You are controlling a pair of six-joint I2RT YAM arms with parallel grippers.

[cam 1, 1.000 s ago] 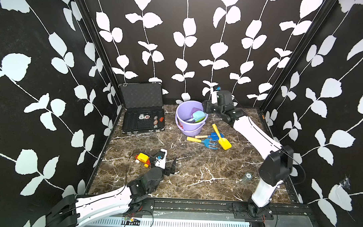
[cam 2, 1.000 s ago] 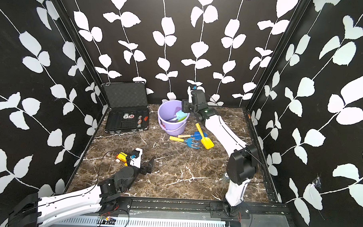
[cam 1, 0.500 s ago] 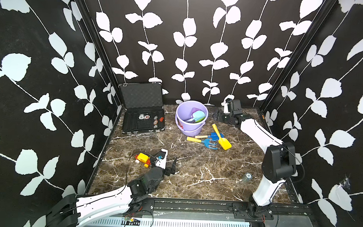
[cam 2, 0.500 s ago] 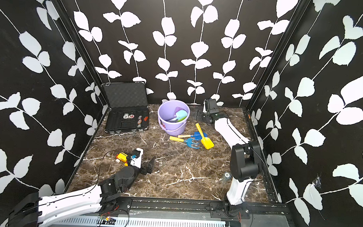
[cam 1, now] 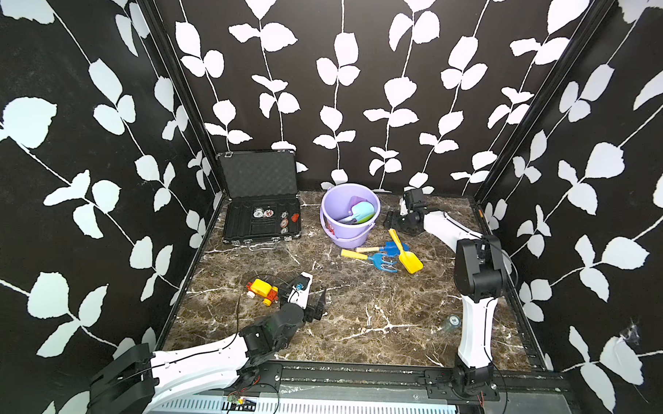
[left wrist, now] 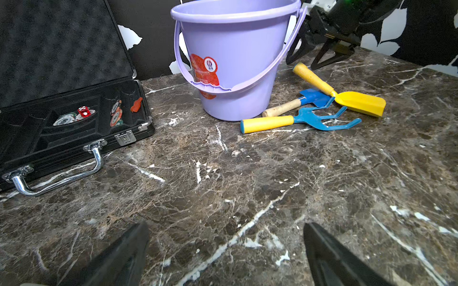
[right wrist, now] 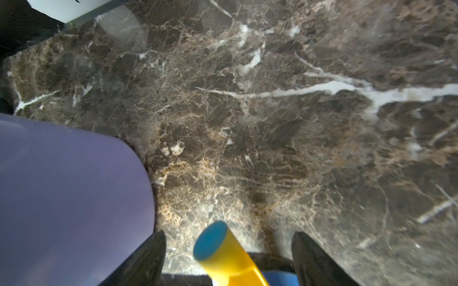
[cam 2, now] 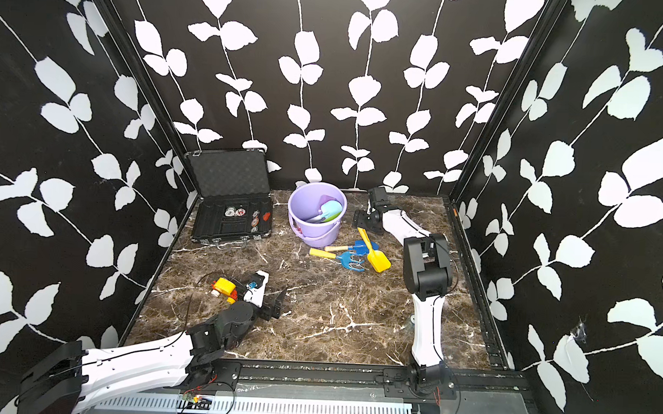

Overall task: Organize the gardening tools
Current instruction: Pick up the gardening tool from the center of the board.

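Gardening tools (cam 1: 391, 247) lie in two lots in both top views. A yellow scoop (cam 1: 411, 262), blue spade (cam 1: 370, 249) and blue rake (cam 1: 381, 262) rest on the marble table (cam 1: 375, 312) just beside the lavender bucket (cam 1: 325, 215). Light blue, lime and purple ones overlap inside it, handles hidden. The right gripper (cam 1: 394, 222) hangs low at the scoop's handle end; the left gripper (cam 1: 315, 302) sits near a toy vehicle (cam 1: 260, 287).

Left wrist view: its fingers (left wrist: 138, 237) stand wide apart over bare marble, holding nothing.

Right wrist view, blurred: the jaws stand well apart either side of the yellow handle, a gap each side, nothing gripped. The blade is cut off.
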